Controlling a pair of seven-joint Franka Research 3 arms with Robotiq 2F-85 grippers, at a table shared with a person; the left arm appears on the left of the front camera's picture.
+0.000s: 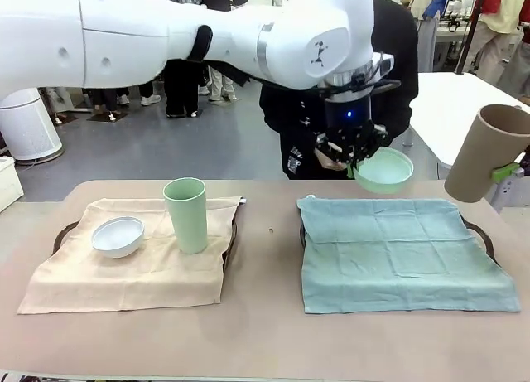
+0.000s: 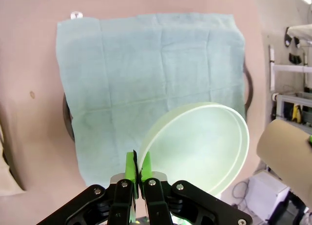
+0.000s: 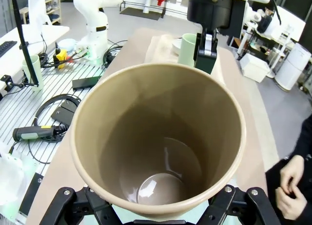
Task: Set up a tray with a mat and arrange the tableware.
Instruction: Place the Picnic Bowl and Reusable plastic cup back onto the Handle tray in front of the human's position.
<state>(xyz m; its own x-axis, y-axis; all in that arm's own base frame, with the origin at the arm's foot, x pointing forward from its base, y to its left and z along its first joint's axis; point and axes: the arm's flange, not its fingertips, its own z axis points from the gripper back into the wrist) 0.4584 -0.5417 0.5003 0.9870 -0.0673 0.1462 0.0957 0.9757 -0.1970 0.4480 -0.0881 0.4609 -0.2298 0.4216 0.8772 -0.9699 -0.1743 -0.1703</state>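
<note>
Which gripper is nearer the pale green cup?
Left. The left gripper holds the mint bowl above the blue mat's far edge; the right gripper is farther from the pale green cup.

Left arm [image 1: 207, 42]: glossy white rounded shells, black joint seams, small dark logo near the wrist. Wrist ring black with a blue light. Left gripper [image 2: 136, 172]: black linkage, silver screws, bright green pads. Person [image 1: 389, 50], far side: black top.
</note>
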